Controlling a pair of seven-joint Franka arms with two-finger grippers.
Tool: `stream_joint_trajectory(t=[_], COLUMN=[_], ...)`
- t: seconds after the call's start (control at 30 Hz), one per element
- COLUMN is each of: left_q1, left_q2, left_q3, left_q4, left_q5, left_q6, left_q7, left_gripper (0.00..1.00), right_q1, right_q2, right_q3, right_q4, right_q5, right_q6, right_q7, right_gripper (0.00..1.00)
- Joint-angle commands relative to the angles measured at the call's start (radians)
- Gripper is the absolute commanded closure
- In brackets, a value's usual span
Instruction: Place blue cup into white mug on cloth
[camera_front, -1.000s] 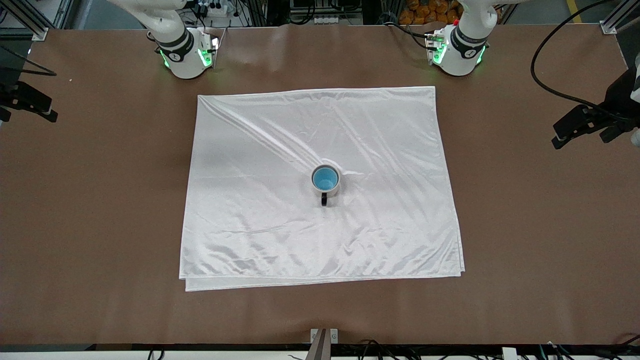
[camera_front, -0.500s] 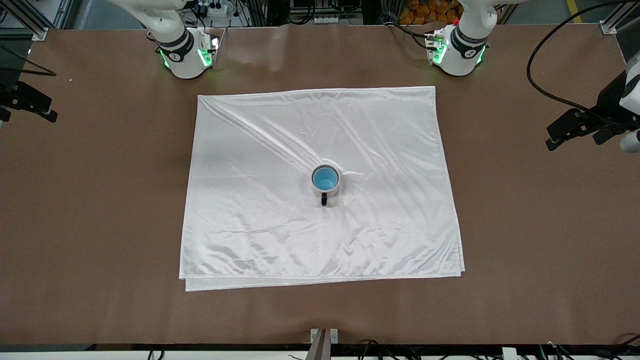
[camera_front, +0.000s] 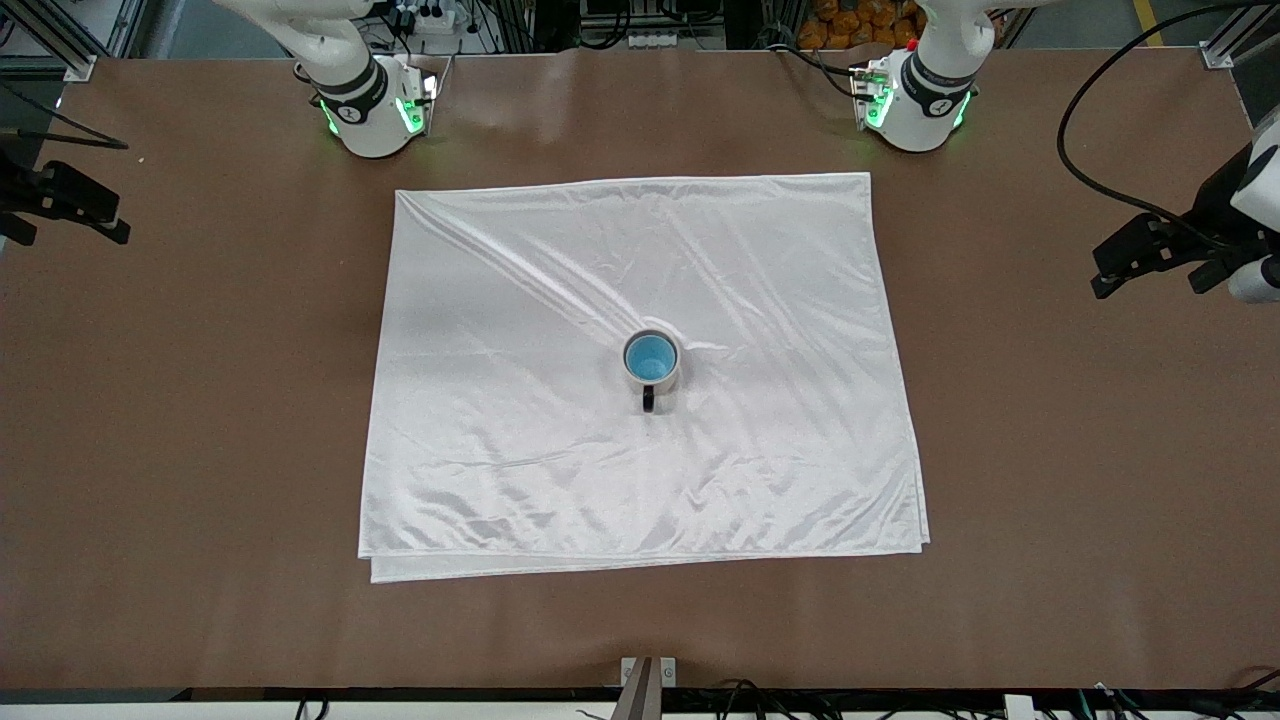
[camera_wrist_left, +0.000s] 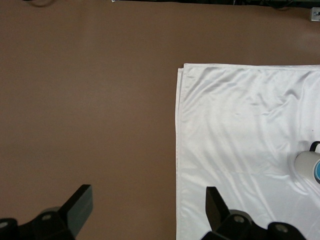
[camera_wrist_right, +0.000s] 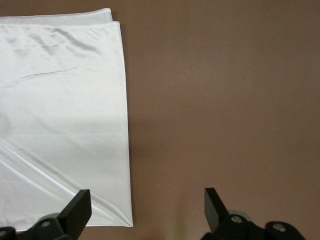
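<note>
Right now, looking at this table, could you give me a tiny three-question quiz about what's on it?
1. True or false: a blue cup sits inside the white mug.
2. What does the mug rest on: (a) bare table, (b) the cloth, (c) a tray?
3. Is the left gripper or the right gripper holding anything?

Key: 1 false. 2 b. 3 neither; both are open and empty, over the table at its two ends.
</note>
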Motion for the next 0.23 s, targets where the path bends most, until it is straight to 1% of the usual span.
stream_joint_trajectory(t=[0.0,0.2], left_q1=[-0.010,-0.010], left_q2=[-0.008,-0.008], left_q3=[0.013,0.013], left_q4=[0.001,0.001], left_q5=[-0.013,-0.013], left_q6=[-0.017,-0.017], left_q7=[0.032,0.032], left_gripper=[0.00,0.00], right_q1=[0.000,-0.005], right_q2=[-0.007,-0.006], right_q3=[-0.002,-0.002], right_q4=[-0.010,-0.010], right_q5=[0.013,0.012], right_q6=[-0.001,0.001], right_q7=[-0.009,-0.007], right_gripper=[0.00,0.00])
